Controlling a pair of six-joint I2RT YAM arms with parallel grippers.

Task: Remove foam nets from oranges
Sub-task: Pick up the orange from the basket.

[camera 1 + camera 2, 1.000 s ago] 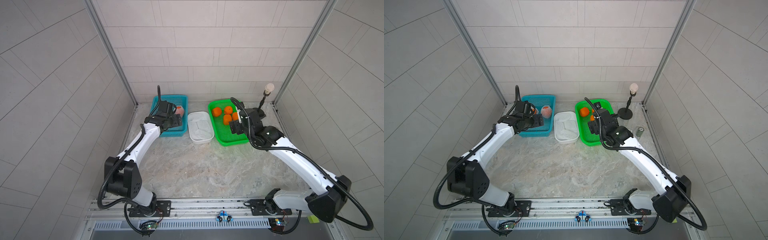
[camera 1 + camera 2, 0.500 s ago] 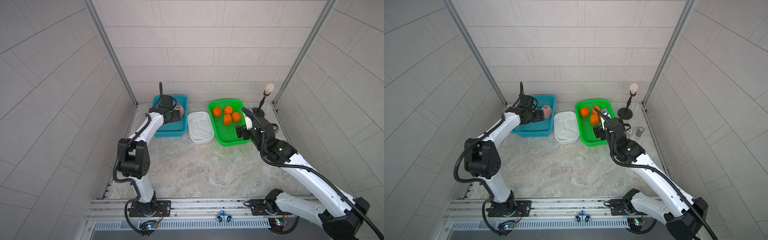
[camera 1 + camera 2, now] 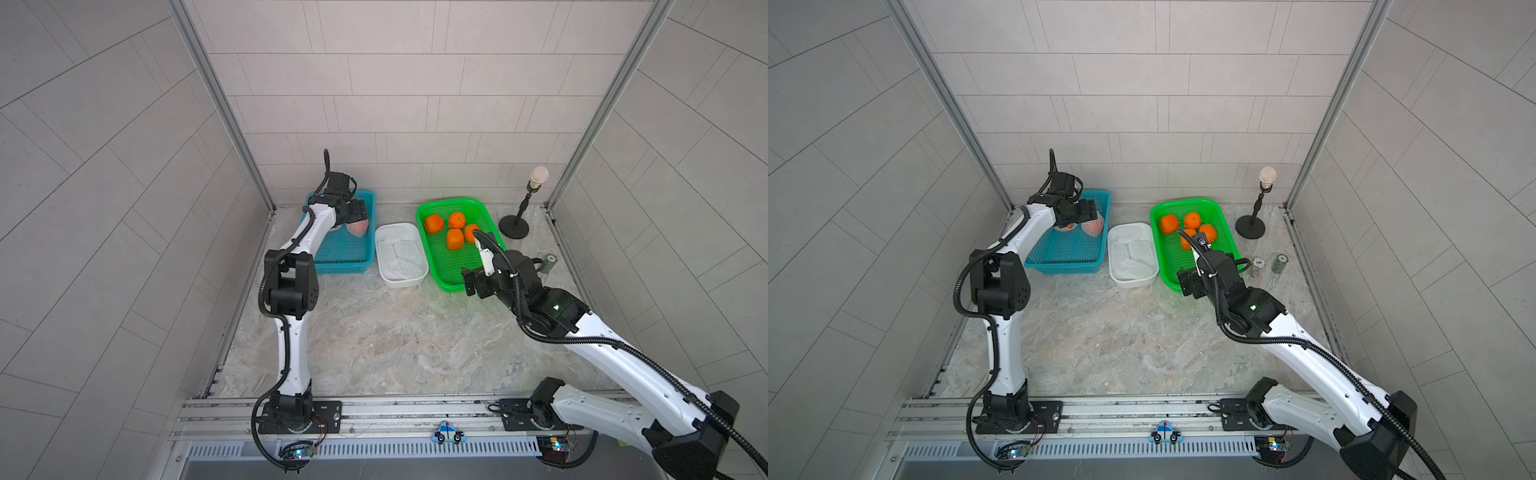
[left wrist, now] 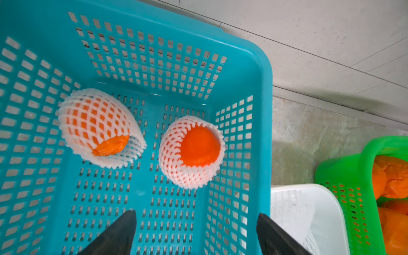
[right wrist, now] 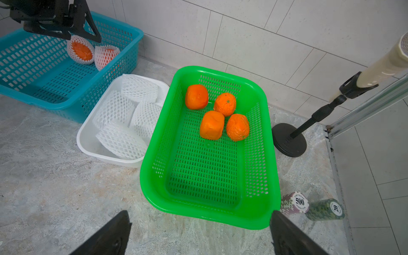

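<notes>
Jaws gape empty on left gripper (image 4: 196,213) and right gripper (image 5: 200,212); your left arm (image 3: 1030,228) half-hides netted oranges (image 3: 1094,226) in a top view.

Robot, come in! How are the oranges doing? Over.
Left end effector open above blue plastic basket; right end effector open, empty. Two round oranges in white foam nets. Nothing blocking.

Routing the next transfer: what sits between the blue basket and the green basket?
The white tub, holding four empty foam nets, sits between the blue basket and the green basket. Clearest in the right wrist view; both top views show it too.
</notes>
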